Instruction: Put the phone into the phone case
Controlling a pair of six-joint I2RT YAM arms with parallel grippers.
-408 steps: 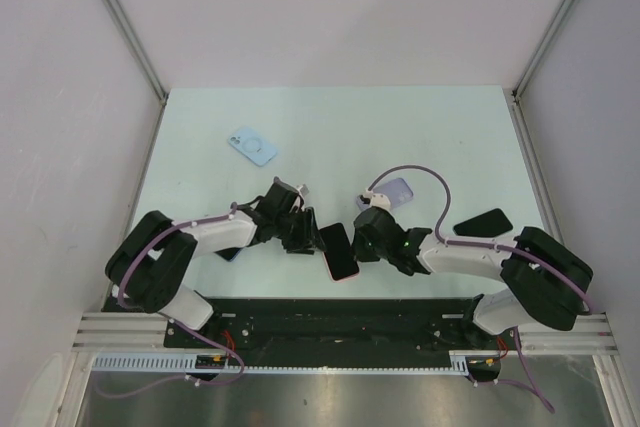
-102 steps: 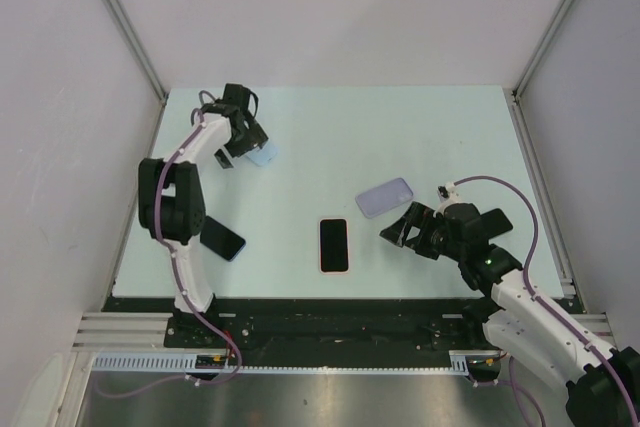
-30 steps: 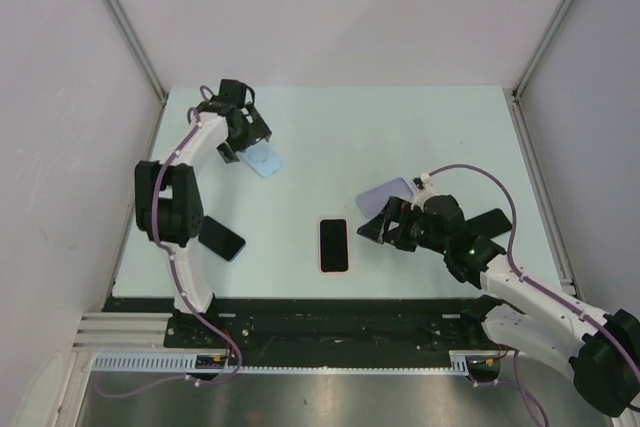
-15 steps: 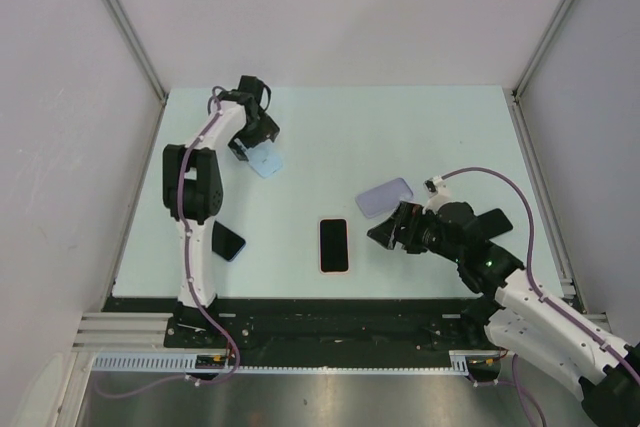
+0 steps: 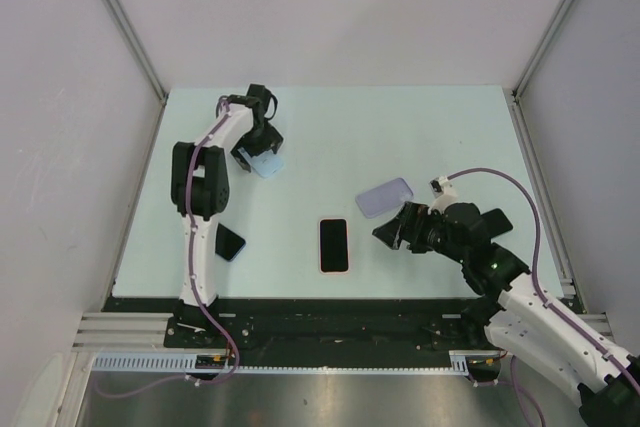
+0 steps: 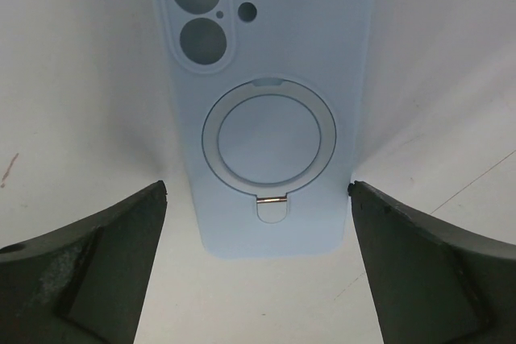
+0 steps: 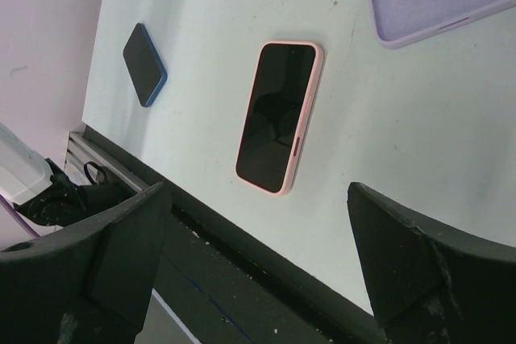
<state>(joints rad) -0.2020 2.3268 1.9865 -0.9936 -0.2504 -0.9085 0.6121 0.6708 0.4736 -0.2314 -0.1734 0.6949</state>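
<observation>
Far out on the left, my left pincer (image 6: 256,189) gapes empty astride the blue case (image 6: 270,54), which lies flat and thin and could skid away as I close.

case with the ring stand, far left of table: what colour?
The soft rectangular phone case is pale blue; it shows best in the left wrist view.

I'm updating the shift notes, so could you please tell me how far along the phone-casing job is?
Looks done: the black-screened phone with a pink rim lies flat, seemingly cased. In hand: the open left tool straddles the light blue ring-backed case, lying back-up, not gripped. Left: the dark blue phone and the lilac soft case lie apart, uncased; the open right tool holds nothing.
</observation>
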